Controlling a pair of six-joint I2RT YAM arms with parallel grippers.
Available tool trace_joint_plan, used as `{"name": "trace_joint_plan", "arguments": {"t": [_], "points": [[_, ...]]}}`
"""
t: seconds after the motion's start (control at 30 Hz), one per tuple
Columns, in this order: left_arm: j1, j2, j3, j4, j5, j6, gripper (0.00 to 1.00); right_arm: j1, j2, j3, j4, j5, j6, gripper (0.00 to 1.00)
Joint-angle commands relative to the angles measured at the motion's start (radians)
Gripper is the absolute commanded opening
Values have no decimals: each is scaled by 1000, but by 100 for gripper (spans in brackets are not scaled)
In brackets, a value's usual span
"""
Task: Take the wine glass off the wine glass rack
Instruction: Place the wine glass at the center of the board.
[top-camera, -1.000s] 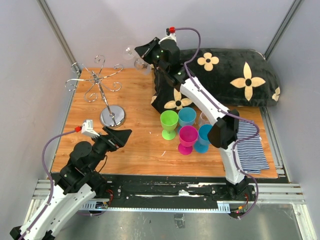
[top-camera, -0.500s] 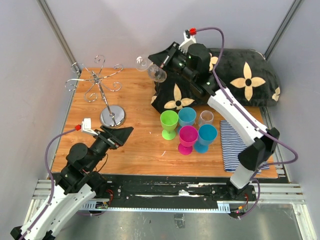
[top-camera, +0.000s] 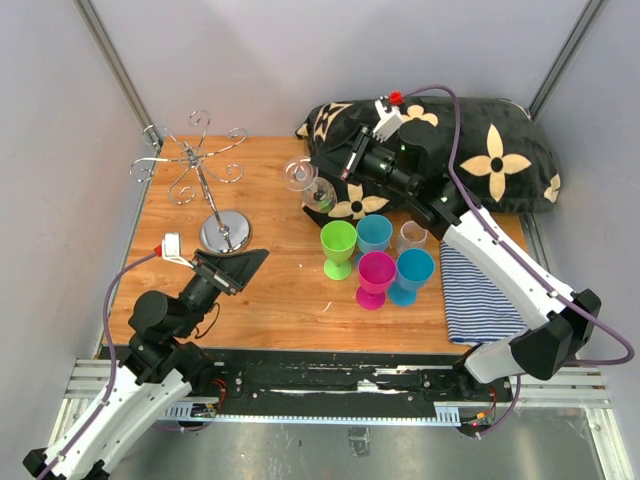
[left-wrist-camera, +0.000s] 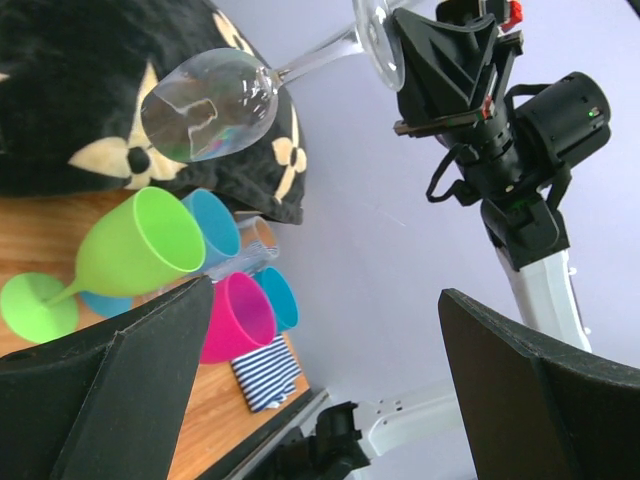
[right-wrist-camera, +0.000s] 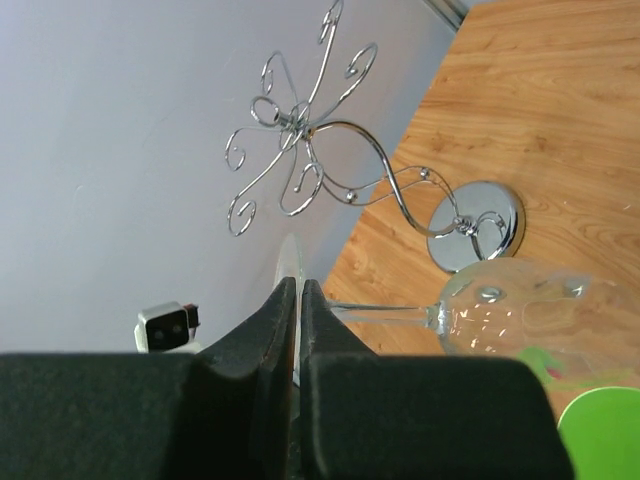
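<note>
The wine glass (top-camera: 308, 186) is clear and held sideways in the air, off the rack, just left of the black cushion. My right gripper (top-camera: 341, 168) is shut on its foot; in the right wrist view the foot (right-wrist-camera: 291, 268) is pinched between the fingers (right-wrist-camera: 262, 330) and the stem runs right to the bowl (right-wrist-camera: 520, 312). The silver wire rack (top-camera: 197, 162) stands on its chrome base (top-camera: 225, 232) at the table's back left with nothing on its hooks; it also shows in the right wrist view (right-wrist-camera: 300, 125). My left gripper (top-camera: 243, 266) is open and empty, high above the table's left side.
Green (top-camera: 338, 243), blue (top-camera: 374, 231), pink (top-camera: 376, 272) and another blue (top-camera: 412, 268) plastic goblets and a clear cup (top-camera: 411, 236) stand mid-table. A black flowered cushion (top-camera: 480, 150) lies at the back right. A striped cloth (top-camera: 482, 292) lies at the right.
My right arm has carried the wine glass from the back, above the cushion's left end, forward over the table. My left gripper has shifted slightly and stays open.
</note>
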Motion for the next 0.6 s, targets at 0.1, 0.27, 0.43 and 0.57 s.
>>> {"name": "trace_joint_plan", "arguments": {"t": [0.1,0.27,0.43,0.57], "points": [[-2,74,5,202,75,-49,100,52,-67,-19,-7,-81,-60,1],[-2,101,20,231,99,-52,100,85,-67,-33,-22,-98,-75,1],[-2,101,23,249,97,-50,99,112,-61,-41,-28,-114,-90,1],[-2,104,22,246,81,-52,97,136,-48,-44,-29,-150,-95,1]]}}
